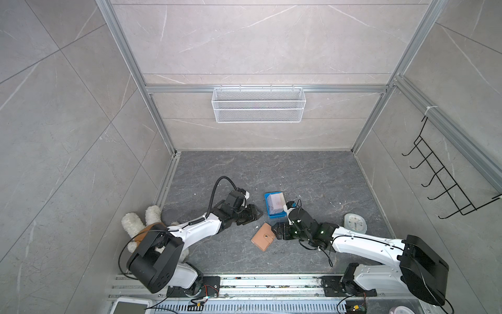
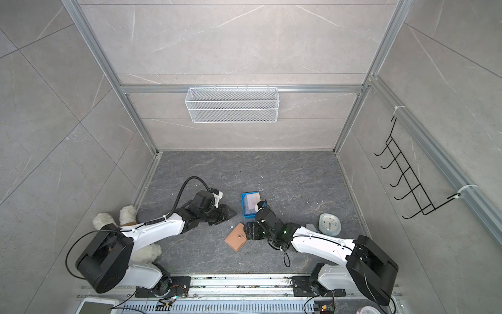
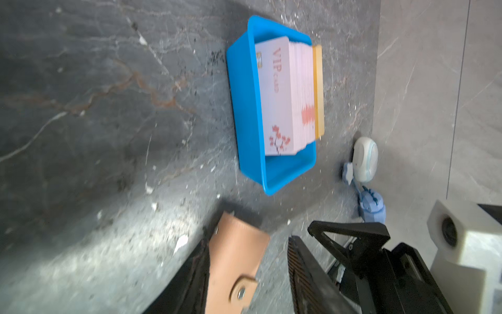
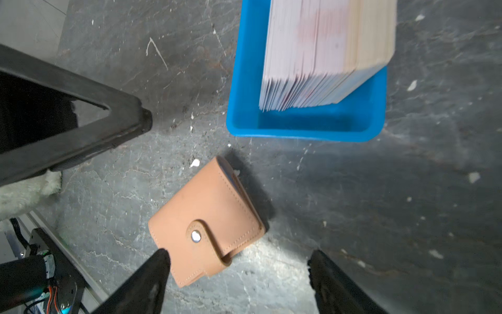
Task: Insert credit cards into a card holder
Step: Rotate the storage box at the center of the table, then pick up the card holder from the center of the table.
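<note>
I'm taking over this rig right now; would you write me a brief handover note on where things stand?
Left gripper: open, empty, beside the blue tray.
Right gripper: open, empty, at the snap end of the card holder, not gripping it.
The card holder lies flat on the table, snapped shut.
Credit cards: stacked on edge in the blue tray.
Done: no card inserted, as far as visible.
Left: unsnap and open the holder, pick a card, slide it in, repeat.

— What's near the right wall?
— A clock (image 1: 355, 223), on the table (image 1: 298, 174).
— And on the left?
— A plush toy (image 1: 133, 221). A tray (image 1: 275, 215) sits mid-table, and a basket (image 1: 258, 104) hangs on the back wall.
</note>
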You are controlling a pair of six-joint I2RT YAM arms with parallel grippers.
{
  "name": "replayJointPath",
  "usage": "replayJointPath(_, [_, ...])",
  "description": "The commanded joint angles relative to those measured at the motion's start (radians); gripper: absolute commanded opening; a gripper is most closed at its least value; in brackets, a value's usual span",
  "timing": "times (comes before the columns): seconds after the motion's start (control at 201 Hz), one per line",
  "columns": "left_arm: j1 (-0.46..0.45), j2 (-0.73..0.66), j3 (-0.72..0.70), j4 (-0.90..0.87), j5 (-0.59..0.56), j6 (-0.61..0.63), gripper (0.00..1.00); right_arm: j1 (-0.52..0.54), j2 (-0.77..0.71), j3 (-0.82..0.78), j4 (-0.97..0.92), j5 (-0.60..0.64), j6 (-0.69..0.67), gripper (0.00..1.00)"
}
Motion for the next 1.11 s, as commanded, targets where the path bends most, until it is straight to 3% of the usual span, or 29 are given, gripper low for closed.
replayJointPath(0.0, [-0.001, -0.086, -0.024, -0.096, 0.052, 0.039, 0.49, 0.041, -0.028, 0.013, -0.080, 0.069, 0.077, 0.80])
replayJointPath(0.139, [-0.005, -0.154, -0.081, -0.118, 0.080, 0.008, 0.50, 0.107, -0.024, 0.019, -0.105, 0.115, 0.123, 0.78])
replayJointPath(0.328, [-0.005, -0.184, -0.117, -0.161, 0.056, 0.063, 0.50, 0.181, -0.006, -0.025, -0.042, 0.189, 0.173, 0.71])
replayJointPath(0.742, [-0.015, -0.021, -0.104, -0.085, 0.134, 0.095, 0.51, 0.206, 0.040, -0.125, 0.140, 0.172, 0.326, 0.48])
replayJointPath(1.105, [-0.031, 0.081, -0.080, -0.001, 0.196, 0.097, 0.52, 0.227, 0.131, -0.145, 0.294, 0.132, 0.360, 0.43])
